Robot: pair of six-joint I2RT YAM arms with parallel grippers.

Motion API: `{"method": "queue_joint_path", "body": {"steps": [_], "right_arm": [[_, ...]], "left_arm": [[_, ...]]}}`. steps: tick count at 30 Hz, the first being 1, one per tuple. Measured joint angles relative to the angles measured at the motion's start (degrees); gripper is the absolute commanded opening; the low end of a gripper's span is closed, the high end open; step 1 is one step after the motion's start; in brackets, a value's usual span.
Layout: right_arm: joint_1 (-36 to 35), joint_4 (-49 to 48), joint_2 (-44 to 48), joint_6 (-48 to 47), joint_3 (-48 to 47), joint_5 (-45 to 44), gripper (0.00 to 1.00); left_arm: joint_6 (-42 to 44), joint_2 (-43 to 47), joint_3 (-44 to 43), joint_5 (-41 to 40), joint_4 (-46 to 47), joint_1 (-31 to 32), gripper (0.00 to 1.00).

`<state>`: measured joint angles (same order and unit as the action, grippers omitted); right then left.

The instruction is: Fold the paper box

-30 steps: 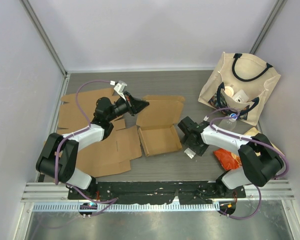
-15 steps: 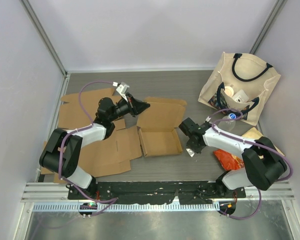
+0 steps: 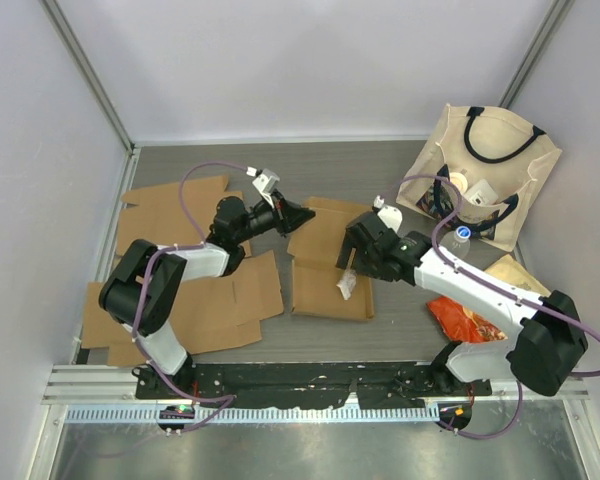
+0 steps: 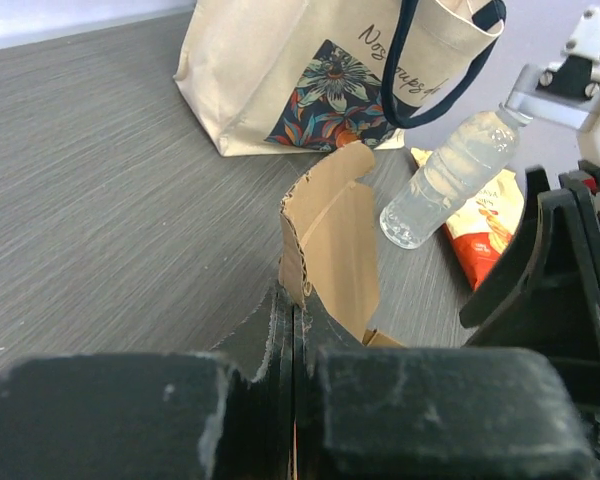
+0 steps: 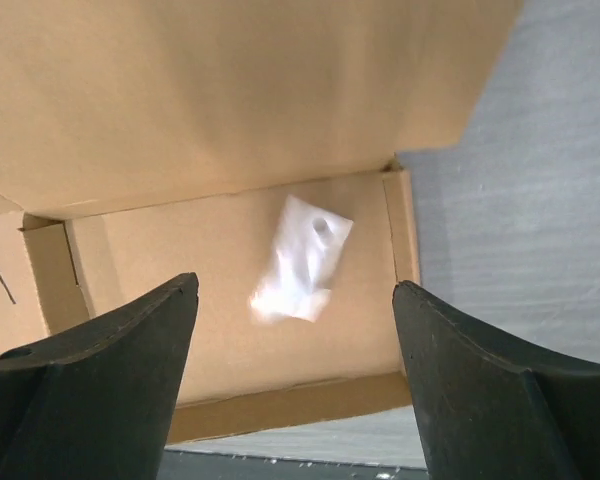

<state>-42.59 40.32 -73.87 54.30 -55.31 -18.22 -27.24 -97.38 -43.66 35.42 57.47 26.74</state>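
Just swung over the open box (image 3: 330, 295) mid-worktop (image 3: 380, 170) with right claw (image 5: 295, 290) spread wide, letting a white packet (image 5: 300, 262) drop inside; left claw (image 4: 295, 300) clamped on the raised lid (image 4: 330, 225), likely ready to fold it shut.

Paper box (image 3: 330, 265): matt brown corrugated cardboard, rough torn edges. Table (image 3: 360, 170): matt dark grey woodgrain. Tote bag (image 3: 480, 175): beige cloth. Bottle (image 4: 450, 175): clear plastic. Snack packet (image 3: 455, 318): glossy orange. Left gripper (image 4: 292, 330): scuffed matt black plastic.
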Motion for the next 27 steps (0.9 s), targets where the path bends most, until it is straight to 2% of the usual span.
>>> {"method": "queue_joint_path", "body": {"steps": [3,5,9,16,23,27], "right_arm": [[3.5,-2.2,-0.2,-8.3,-0.7,1.5,0.82],[10.8,-5.4,1.2,-12.4,0.7,4.5,0.76],[24.9,-13.7,6.4,-17.2,7.2,10.1,0.72],[25.8,-25.8,3.8,-25.4,9.4,15.5,0.67],[28.0,-37.1,-0.2,-31.4,12.7,22.2,0.65],[29.6,-42.4,-1.2,-33.2,14.9,27.5,0.53]], "left_arm": [[0.8,-0.7,-1.0,0.2,0.0,0.3,0.00],[1.4,-0.8,-1.5,0.8,0.0,0.3,0.00],[3.1,-1.7,-3.9,2.5,-0.7,0.2,0.00],[3.2,-4.9,-7.5,7.8,-0.5,-1.8,0.00],[-0.8,-8.6,-12.0,15.9,-0.3,-5.3,0.00],[-3.4,-10.4,-14.6,19.6,0.7,-6.6,0.00]]}}
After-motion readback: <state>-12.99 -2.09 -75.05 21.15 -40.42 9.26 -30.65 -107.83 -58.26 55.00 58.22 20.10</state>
